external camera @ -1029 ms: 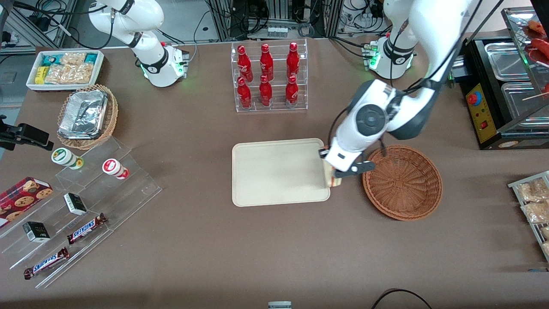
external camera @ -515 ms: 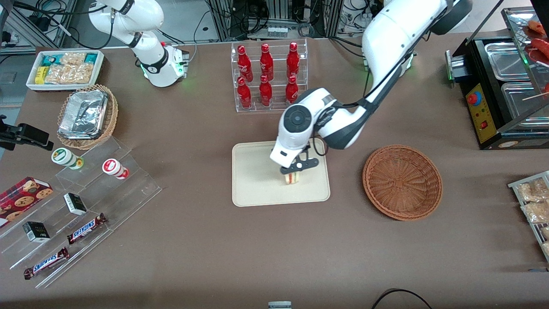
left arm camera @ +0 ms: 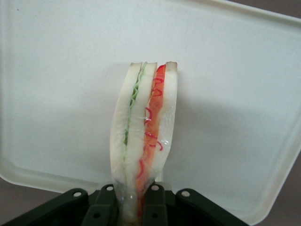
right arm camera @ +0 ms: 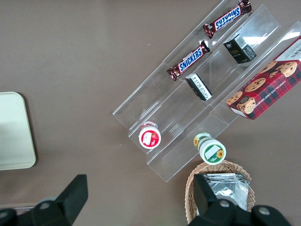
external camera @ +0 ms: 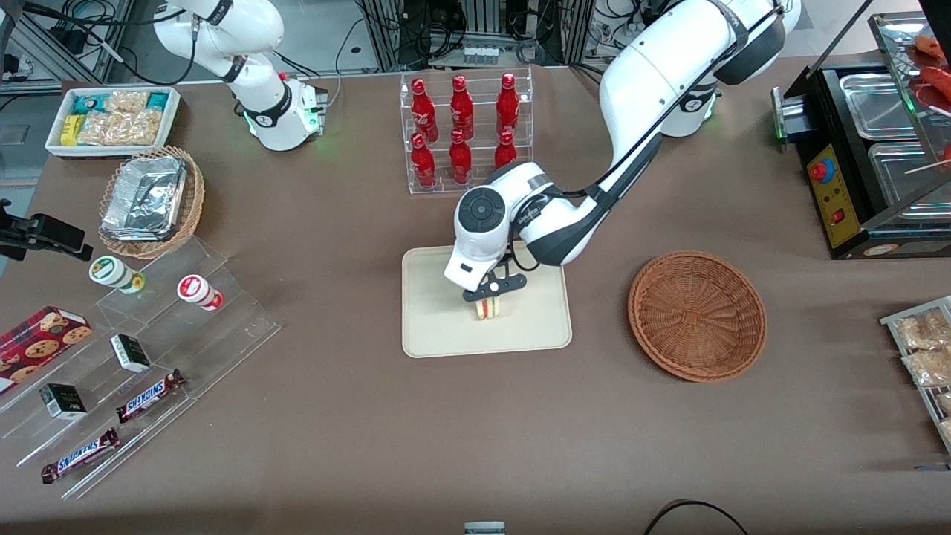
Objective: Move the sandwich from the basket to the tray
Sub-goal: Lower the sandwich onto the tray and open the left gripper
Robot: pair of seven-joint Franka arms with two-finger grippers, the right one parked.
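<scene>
Sandwich [external camera: 488,308] pinched in my tool [external camera: 492,291] over middle of tray [external camera: 438,334], basket [external camera: 697,316] empty; should lower till it touches, then release gently so it settles.

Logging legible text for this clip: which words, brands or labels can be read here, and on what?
"SNICKERS": on two candy bars on the clear stepped stand.
"CHOCOLATE CHIP" plus a blurred word: on the red cookie box.
Red bottles, two small jars and dark cartons: labels unreadable.
No text on the sandwich, held by the end effector over the tray.
</scene>
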